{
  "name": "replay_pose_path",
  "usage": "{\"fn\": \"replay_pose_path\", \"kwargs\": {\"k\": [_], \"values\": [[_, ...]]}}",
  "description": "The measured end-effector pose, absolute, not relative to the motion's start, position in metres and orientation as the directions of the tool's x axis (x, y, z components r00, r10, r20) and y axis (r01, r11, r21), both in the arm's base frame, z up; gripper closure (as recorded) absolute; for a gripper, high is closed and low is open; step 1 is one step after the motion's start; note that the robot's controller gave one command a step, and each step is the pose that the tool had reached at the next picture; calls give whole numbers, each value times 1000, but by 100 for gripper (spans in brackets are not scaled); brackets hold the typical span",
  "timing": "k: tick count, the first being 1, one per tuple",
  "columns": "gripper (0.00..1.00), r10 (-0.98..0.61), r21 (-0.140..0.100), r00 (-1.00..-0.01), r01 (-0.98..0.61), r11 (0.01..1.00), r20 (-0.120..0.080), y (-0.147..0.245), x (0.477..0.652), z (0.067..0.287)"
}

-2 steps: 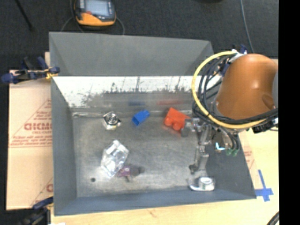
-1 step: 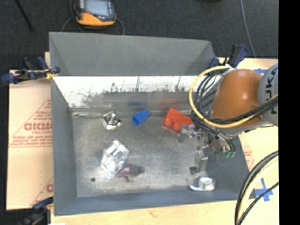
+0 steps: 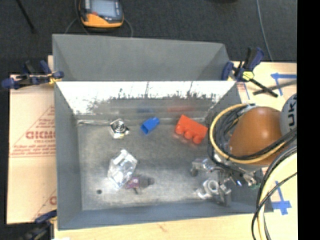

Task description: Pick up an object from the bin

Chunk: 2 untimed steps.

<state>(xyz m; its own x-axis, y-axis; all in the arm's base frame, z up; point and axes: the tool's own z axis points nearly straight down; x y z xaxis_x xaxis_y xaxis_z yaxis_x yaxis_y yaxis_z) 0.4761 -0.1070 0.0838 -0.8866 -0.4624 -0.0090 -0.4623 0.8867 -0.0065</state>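
Camera view, claw (image 3: 215, 183) low in near-right corner of bin (image 3: 140, 69), red block (image 3: 191, 129) beyond

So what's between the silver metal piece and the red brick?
One small blue block lies between the silver metal piece and red brick, touching neither; camera view.

We saw a red toy brick (image 3: 191, 128) lying flat by the far wall of the bin (image 3: 67, 159), with a small blue block (image 3: 149, 125) beside it and a silvery round metal piece (image 3: 119, 128) past that. Nearer the front lay a crumpled clear plastic piece (image 3: 122, 168), a small purple thing (image 3: 135, 183) touching it.
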Motion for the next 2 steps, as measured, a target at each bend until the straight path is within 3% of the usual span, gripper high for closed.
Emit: {"fn": "replay_pose_path", "kwargs": {"k": [1, 2], "values": [[0, -800, -3, -600, -800, 600, -1, -114, 495, 71], [100, -798, -3, -602, -798, 602, -1, -114, 495, 73]]}}
